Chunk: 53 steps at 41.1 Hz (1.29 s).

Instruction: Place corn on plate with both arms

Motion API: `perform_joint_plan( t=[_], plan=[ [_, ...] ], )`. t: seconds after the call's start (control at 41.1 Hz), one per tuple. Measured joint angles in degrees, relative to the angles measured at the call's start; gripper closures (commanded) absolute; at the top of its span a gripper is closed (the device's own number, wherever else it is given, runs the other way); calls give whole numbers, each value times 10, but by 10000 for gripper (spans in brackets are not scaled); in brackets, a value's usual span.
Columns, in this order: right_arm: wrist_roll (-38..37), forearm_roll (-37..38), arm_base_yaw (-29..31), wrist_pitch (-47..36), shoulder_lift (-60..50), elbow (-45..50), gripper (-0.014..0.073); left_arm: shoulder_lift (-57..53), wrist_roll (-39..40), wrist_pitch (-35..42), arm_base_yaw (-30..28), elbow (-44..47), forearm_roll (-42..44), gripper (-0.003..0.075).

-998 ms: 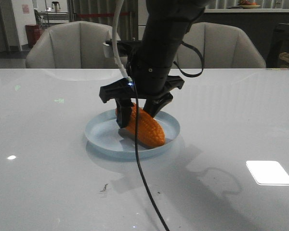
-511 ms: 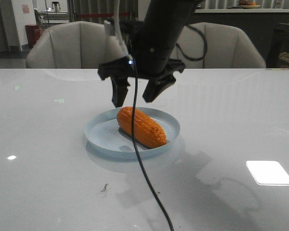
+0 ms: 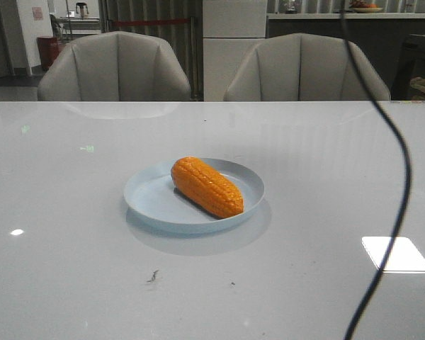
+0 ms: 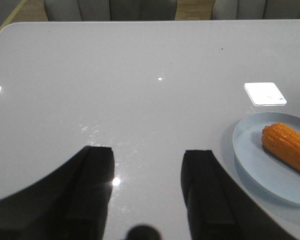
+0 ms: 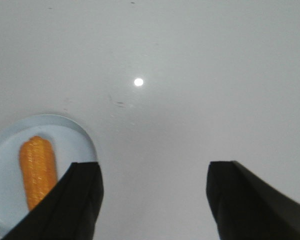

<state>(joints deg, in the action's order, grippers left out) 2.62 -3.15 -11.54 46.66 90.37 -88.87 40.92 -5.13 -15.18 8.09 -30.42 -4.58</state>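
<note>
Corn (image 3: 207, 187), orange bumpy-kernelled cob, lies inside round pale blue shallow plate (image 3: 147, 202), unheld. Left gripper (image 4: 148, 187) part open and right gripper (image 5: 155, 197) open, both empty, clear of plate. Placement judged complete; nothing left.

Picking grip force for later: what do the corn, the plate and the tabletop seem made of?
Corn: likely moulded plastic or rubber, uniformly orange with a mild sheen.
Plate: pale blue, smooth, semi-matte; plastic or glazed ceramic, cannot tell which.
Tabletop: glossy white, glass or lacquer, mirroring lamps and chairs.
</note>
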Motion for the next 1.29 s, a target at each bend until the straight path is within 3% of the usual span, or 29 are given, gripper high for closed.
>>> perform_joint_plan(
  t=[0.292, 0.584, 0.731, 1.023, 1.291],
  plan=[
    [13, 2, 98, -73, -200, 260, 43, 0, 0, -1, 0, 0, 10, 332],
    [15, 3, 105, -105, -413, 473, 43, 0, 0, -1, 0, 0, 11, 332],
    [15, 3, 105, -105, -473, 512, 43, 0, 0, -1, 0, 0, 11, 385],
    [15, 3, 105, -97, -504, 516, 43, 0, 0, -1, 0, 0, 12, 630],
    [15, 3, 106, -97, -504, 516, 43, 0, 0, -1, 0, 0, 12, 626]
  ],
)
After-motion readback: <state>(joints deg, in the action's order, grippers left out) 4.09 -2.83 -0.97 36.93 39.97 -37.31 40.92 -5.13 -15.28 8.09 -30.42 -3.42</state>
